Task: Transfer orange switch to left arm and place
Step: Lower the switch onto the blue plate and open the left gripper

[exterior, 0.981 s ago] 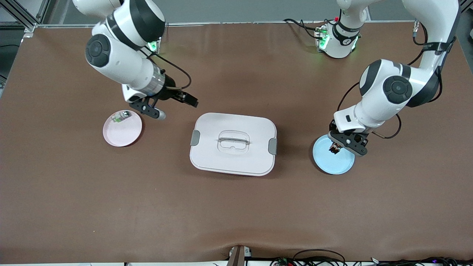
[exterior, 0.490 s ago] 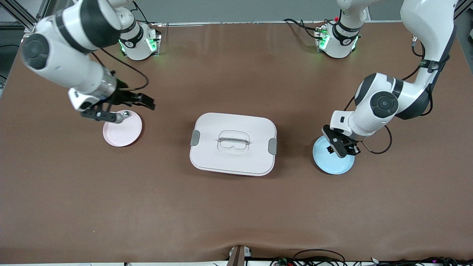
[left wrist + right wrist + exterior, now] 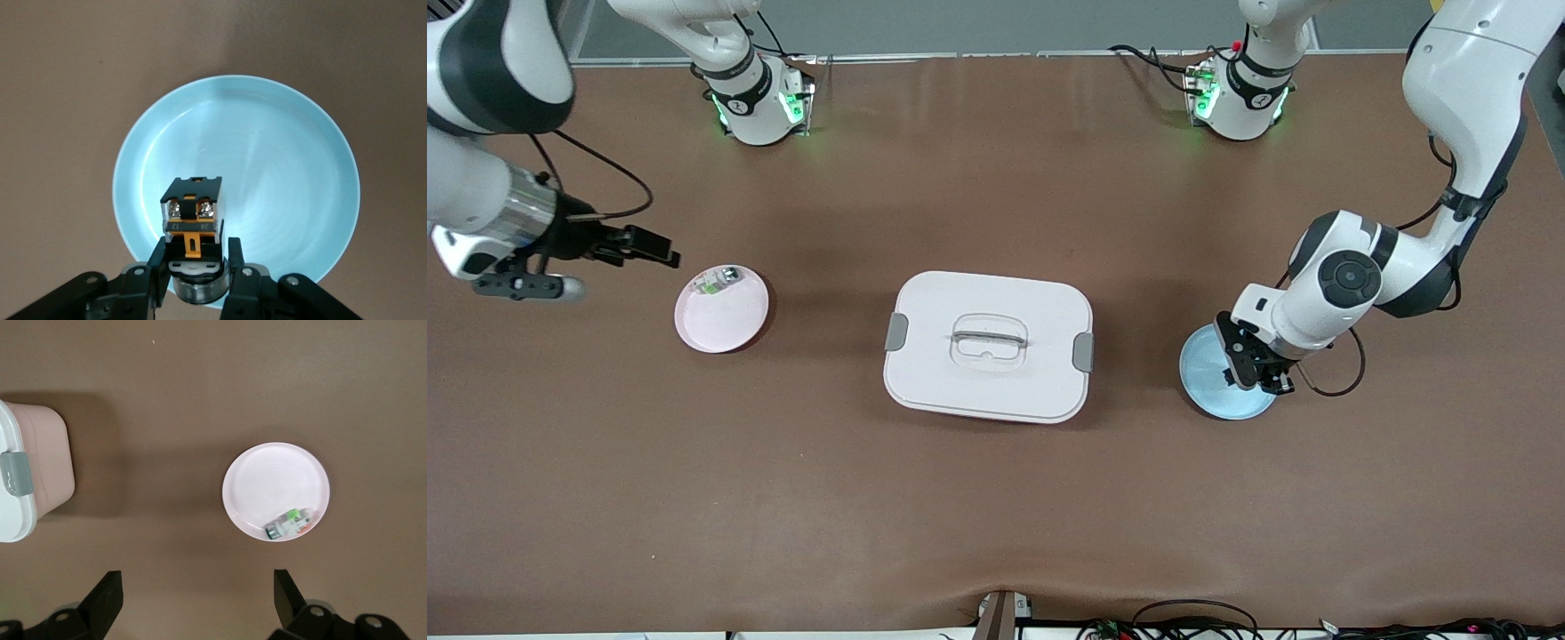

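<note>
The orange switch (image 3: 192, 207), a small black block with an orange face, is clamped between my left gripper's (image 3: 197, 259) fingers, low over the blue plate (image 3: 280, 167). In the front view the left gripper (image 3: 1251, 372) is over that blue plate (image 3: 1209, 391) and hides the switch. The white box (image 3: 987, 345) with grey latches stands mid-table, between the two plates. My right gripper (image 3: 654, 250) is open and empty, in the air beside the pink plate (image 3: 725, 320), at the right arm's end of the table. Its wide-apart fingers (image 3: 110, 587) show in the right wrist view.
The pink plate (image 3: 267, 480) holds a small white-and-green piece (image 3: 290, 522), which also shows in the front view (image 3: 719, 282). A corner of the box (image 3: 27, 487) shows in the right wrist view. The brown table stretches wide nearer the front camera.
My right arm has swung from beside the box, across the pink plate, out toward the right arm's end of the table. My left gripper stayed over the blue plate and its wrist turned.
</note>
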{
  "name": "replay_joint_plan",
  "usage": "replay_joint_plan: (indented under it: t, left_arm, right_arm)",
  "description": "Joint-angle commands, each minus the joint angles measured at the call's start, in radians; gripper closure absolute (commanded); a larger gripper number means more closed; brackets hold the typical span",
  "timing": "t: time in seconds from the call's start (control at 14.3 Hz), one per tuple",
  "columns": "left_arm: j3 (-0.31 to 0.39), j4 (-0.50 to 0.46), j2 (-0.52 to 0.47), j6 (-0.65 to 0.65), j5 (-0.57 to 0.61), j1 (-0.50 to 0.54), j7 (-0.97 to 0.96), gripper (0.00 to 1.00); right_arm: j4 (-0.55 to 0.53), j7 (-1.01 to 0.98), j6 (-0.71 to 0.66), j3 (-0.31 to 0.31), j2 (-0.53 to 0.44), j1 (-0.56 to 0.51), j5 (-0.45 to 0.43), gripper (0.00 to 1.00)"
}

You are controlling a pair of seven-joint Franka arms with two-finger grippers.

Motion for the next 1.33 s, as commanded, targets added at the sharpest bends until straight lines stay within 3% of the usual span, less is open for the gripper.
replay_joint_plan:
  t: [0.0, 0.14, 0.49, 0.63, 0.77, 0.91, 1.12, 1.26]
  left_arm:
    - [-0.013, -0.058, -0.018, 0.029, 0.022, 0.005, 0.008, 1.0]
    - [-0.014, -0.081, -0.02, 0.034, 0.057, 0.009, 0.008, 0.99]
    - [-0.014, -0.079, -0.007, 0.052, 0.105, 0.008, -0.005, 0.92]
    - [-0.013, -0.076, 0.002, 0.052, 0.106, 0.003, -0.005, 0.83]
    - [-0.013, -0.073, 0.013, 0.054, 0.118, 0.0, -0.005, 0.81]
    - [-0.013, -0.072, 0.035, 0.074, 0.195, 0.008, -0.008, 0.75]
    - [-0.011, -0.07, 0.051, 0.095, 0.211, 0.025, -0.008, 0.65]
    - [-0.011, -0.069, 0.051, 0.095, 0.211, 0.028, -0.011, 0.0]
  right_arm:
    - [0.079, -0.028, -0.068, 0.023, -0.007, -0.031, -0.059, 0.0]
    - [0.172, -0.028, -0.15, 0.023, -0.004, -0.029, -0.122, 0.0]
    - [0.356, -0.027, -0.313, 0.023, -0.001, -0.029, -0.155, 0.0]
    - [0.389, -0.023, -0.313, 0.023, -0.001, -0.032, -0.159, 0.0]
    - [0.393, -0.017, -0.313, 0.028, -0.001, -0.026, -0.231, 0.0]
    - [0.367, -0.016, -0.319, 0.028, -0.005, -0.029, -0.23, 0.0]
    - [0.268, -0.014, -0.278, 0.023, -0.068, -0.034, -0.208, 0.0]
    - [0.153, -0.016, -0.209, 0.022, -0.151, -0.044, -0.202, 0.0]
